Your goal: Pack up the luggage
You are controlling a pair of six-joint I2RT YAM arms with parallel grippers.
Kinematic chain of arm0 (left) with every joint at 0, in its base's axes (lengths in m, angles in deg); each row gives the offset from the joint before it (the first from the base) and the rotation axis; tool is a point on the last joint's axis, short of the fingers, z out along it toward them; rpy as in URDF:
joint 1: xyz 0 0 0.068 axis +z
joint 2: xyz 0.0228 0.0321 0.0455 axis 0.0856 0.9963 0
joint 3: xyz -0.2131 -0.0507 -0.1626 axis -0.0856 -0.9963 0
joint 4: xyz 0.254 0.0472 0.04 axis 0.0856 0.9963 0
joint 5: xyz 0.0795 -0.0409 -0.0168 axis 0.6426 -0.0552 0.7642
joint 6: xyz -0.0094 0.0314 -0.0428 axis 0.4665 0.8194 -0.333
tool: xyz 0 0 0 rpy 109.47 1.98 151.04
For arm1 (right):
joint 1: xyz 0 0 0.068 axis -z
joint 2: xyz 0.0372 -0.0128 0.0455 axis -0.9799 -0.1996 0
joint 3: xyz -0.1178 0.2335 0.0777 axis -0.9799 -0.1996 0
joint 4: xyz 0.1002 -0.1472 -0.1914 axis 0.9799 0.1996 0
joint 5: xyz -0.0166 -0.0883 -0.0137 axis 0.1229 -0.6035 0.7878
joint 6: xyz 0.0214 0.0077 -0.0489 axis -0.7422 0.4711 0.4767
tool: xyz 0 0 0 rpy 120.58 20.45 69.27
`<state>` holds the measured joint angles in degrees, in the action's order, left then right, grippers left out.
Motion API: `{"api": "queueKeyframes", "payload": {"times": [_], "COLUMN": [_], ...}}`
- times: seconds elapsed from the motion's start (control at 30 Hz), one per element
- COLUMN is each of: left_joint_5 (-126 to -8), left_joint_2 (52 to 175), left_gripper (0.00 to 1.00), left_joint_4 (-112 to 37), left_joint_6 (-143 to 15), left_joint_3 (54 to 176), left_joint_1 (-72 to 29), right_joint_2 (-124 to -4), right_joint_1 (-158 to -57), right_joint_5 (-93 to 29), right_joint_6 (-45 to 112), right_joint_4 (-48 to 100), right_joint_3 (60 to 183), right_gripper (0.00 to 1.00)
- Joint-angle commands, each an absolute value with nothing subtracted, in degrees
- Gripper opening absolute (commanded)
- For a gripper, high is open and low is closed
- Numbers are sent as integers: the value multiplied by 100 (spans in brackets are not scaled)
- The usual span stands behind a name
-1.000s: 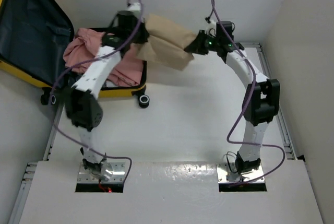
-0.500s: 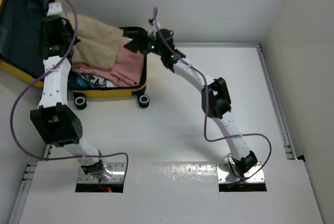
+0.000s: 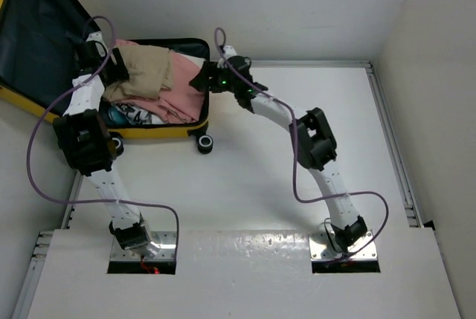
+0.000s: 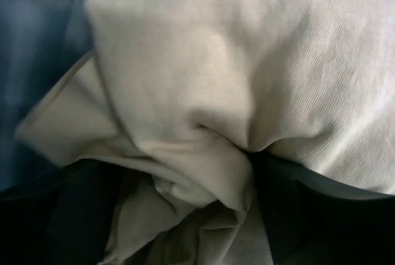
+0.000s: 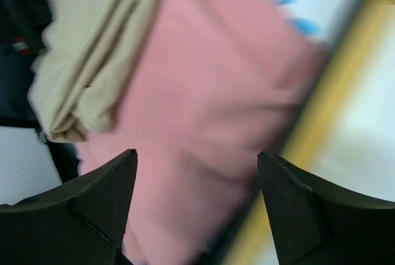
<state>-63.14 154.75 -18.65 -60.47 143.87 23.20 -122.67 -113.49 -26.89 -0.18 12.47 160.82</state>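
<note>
Now: luggage (image 3: 167, 131) sits open at the far left corner of the surface (image 3: 238, 200), its lid (image 3: 37, 36) thrown back to the left so the tub is free for loading. Tan cloth (image 3: 145, 70) lies bunched on pink cloth (image 3: 186, 96), both inside the tub. A printed cloth (image 3: 134, 114) shows beneath them at the near wall.

Left hand (image 3: 111, 73) is low at the tan cloth's left end, by the hinge. Its wrist view shows tan folds, and the fingers stand apart. Right hand (image 5: 197, 157) hovers at the tub's right rim, fingers spread and nothing between them.

One hand at each end likely serves to lay the cloth across the pile. The heap looks high and probably needs pressing flat before the lid comes over.
</note>
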Motion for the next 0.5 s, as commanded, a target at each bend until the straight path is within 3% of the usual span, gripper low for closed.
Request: {"api": "queueKeyframes", "payload": {"times": [0.0,0.2,0.37,0.47], "left_joint_5": [-6647,-5911,-3733,-1958], "left_joint_2": [14913,13518,12864,13082], "left_gripper": [87,87,87,87], "left_joint_4": [-2329,-2268,-2733,-3774], "left_joint_6": [-5953,-4479,-3318,-1334], "left_joint_3": [14734,15560,15613,15683], "left_joint_1": [2030,1292,677,439], "right_joint_2": [-11378,-10515,-10093,-9952], "right_joint_1": [-10855,-10398,-10099,-10020], "right_joint_5": [-2506,-2084,-1626,-1503], "right_joint_6": [131,201,236,262], "right_joint_4": [1158,1158,1272,1316], "right_joint_3": [15484,14552,14217,14006], "right_gripper": [77,79,79,79]}}
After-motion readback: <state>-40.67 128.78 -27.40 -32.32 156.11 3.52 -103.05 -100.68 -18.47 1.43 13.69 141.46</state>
